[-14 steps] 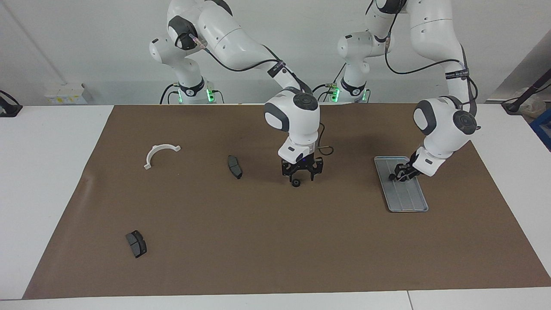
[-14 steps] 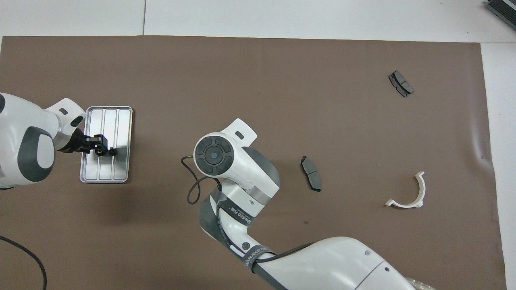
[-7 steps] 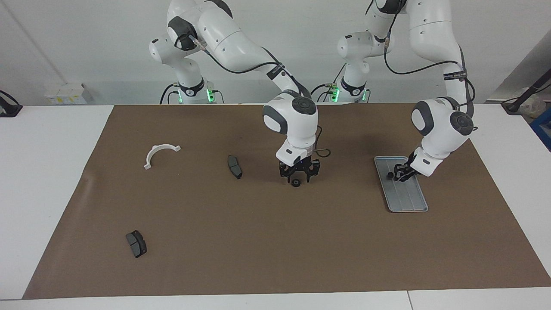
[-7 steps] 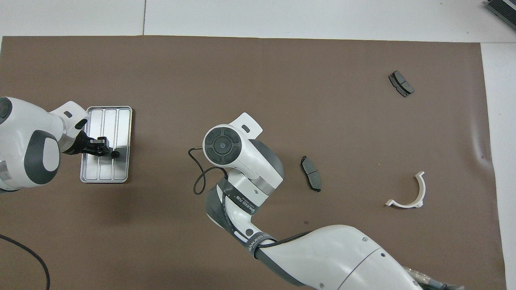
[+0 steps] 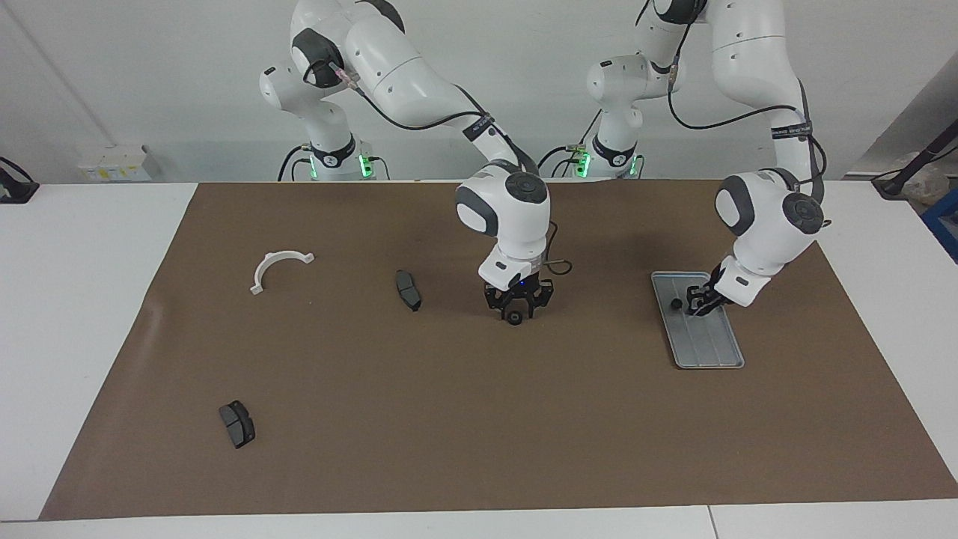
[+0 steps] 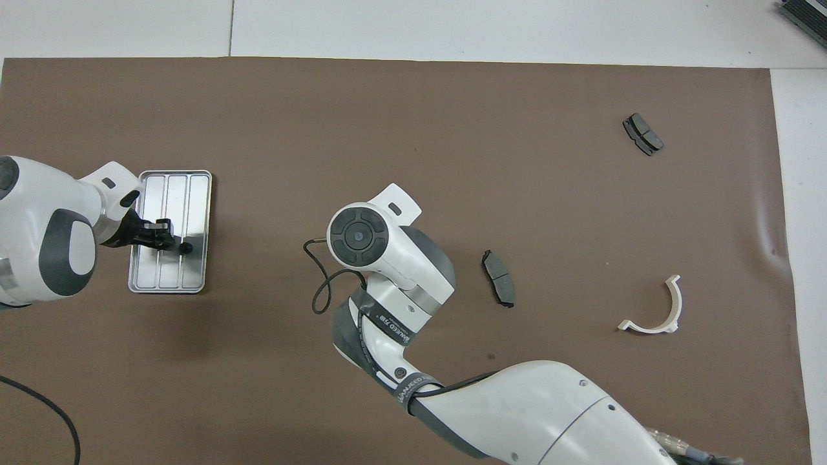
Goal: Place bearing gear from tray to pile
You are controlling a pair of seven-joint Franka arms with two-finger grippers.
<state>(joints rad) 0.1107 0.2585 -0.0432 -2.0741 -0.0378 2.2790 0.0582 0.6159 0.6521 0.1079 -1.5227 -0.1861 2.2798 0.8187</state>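
Observation:
The silver tray lies on the brown mat at the left arm's end, also in the overhead view. A small black bearing gear sits on it, just off the tips of my left gripper, which is low over the tray. A second black gear lies on the mat mid-table. My right gripper is open and low over it; its own wrist hides both from overhead. The pile is a white bracket and two brake pads.
The nearest brake pad lies beside the right wrist toward the right arm's end. The bracket and the other pad lie further that way. A black cable loop hangs by the right wrist.
My right gripper has come lower over the mid-table gear, which stayed put. My left gripper has closed further, and the gear on the tray has shifted slightly toward the middle of the table.

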